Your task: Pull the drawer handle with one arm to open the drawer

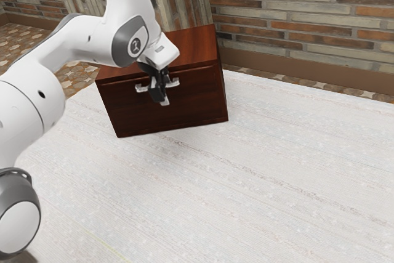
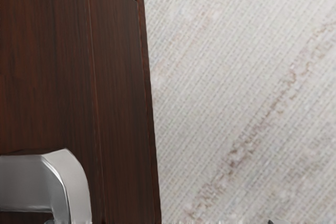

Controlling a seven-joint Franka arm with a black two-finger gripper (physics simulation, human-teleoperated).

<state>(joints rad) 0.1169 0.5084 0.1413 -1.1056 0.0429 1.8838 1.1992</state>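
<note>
Claw (image 1: 161,89) sits right at the middle of the drawer handle (image 1: 175,82), its black shape crossing the silver bar and hiding the bar's centre. I cannot tell from the exterior view whether it is clamped on the bar or only set against it, since the dark parts merge into one mass there. Only the two ends of the handle show on either side of the claw.

In the wrist view one bent end of the handle (image 2: 50,179) shows, blurred and cut off at the picture's edge. Beside it are the dark wood of the drawer front (image 2: 47,61) and the pale desk (image 2: 247,77).

The handle's long axis runs level across the drawer front (image 1: 194,100), from the exterior view's left to its right. The bar stands out from the wood toward the open desk (image 1: 258,177).

The drawer belongs to a dark wooden chest (image 1: 196,41) standing on the far part of the desk, near the brick wall (image 1: 308,10). As far as the exterior view tells, the drawer front lies flush with the chest's face.

The white arm (image 1: 80,41) comes in from the exterior view's left and covers the chest's left top corner.
</note>
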